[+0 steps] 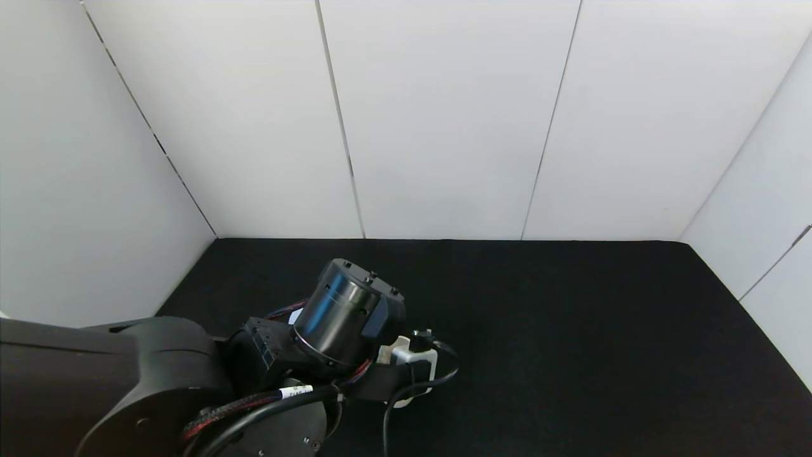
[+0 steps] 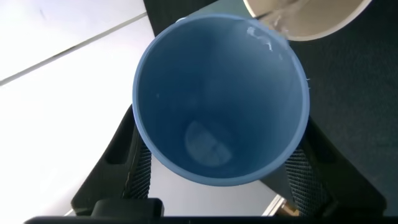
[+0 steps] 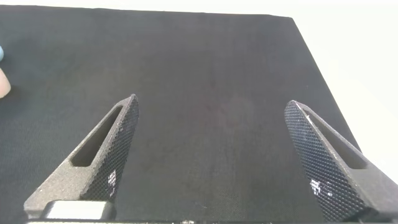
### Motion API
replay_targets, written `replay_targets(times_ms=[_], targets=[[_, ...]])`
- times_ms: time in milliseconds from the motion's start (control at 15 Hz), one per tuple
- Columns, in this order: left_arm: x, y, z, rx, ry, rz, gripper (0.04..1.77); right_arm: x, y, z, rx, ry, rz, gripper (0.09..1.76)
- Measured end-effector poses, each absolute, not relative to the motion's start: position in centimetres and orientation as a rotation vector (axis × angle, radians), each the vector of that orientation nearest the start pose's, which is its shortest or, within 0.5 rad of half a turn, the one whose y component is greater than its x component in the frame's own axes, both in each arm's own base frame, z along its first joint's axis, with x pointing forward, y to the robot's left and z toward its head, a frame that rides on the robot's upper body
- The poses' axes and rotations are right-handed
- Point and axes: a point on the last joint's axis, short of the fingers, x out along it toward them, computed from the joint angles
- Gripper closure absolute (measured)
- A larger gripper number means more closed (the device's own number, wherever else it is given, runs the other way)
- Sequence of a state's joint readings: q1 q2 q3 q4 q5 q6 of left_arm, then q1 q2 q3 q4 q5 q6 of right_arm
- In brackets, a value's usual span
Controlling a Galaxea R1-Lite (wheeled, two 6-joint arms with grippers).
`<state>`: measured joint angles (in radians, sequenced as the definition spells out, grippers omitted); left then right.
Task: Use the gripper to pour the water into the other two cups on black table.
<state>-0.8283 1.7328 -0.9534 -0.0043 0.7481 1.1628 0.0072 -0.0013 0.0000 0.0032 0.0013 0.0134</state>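
My left gripper [image 2: 221,171] is shut on a light blue cup [image 2: 221,99], one finger [image 2: 134,171] on each side. The cup is tipped over, and I look straight into its mouth. Its rim reaches over a cream-white cup [image 2: 305,22], and clear water shows at that rim. In the head view my left arm [image 1: 342,317] hangs over the black table [image 1: 571,330] and hides both cups. My right gripper [image 3: 211,102] is open and empty above the table.
White wall panels [image 1: 444,127] close in the table at the back and on both sides. A white-grey block [image 1: 412,358] and looping cables sit on the left wrist. Small blue and cream patches show at the edge of the right wrist view [image 3: 2,81].
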Motion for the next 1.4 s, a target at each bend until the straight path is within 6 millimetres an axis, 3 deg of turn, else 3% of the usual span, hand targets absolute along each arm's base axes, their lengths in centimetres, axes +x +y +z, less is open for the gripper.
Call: replay_targets(times_ms=[867,1133,1400], targets=[[21.1,-21.1,15.9,1.691,0.454,-0.392,0.59,-2.3,0.0,7.5,0.014,0.002,0.008,0.14],[20.3,-20.2,16.3,1.485,0.464,-0.359,0.59,-2.3,0.0,7.5,0.013,0.002,0.008,0.14],[18.9,-18.0,17.2,1.244,0.467,-0.357,0.59,-2.3,0.0,7.5,0.013,0.002,0.008,0.14]])
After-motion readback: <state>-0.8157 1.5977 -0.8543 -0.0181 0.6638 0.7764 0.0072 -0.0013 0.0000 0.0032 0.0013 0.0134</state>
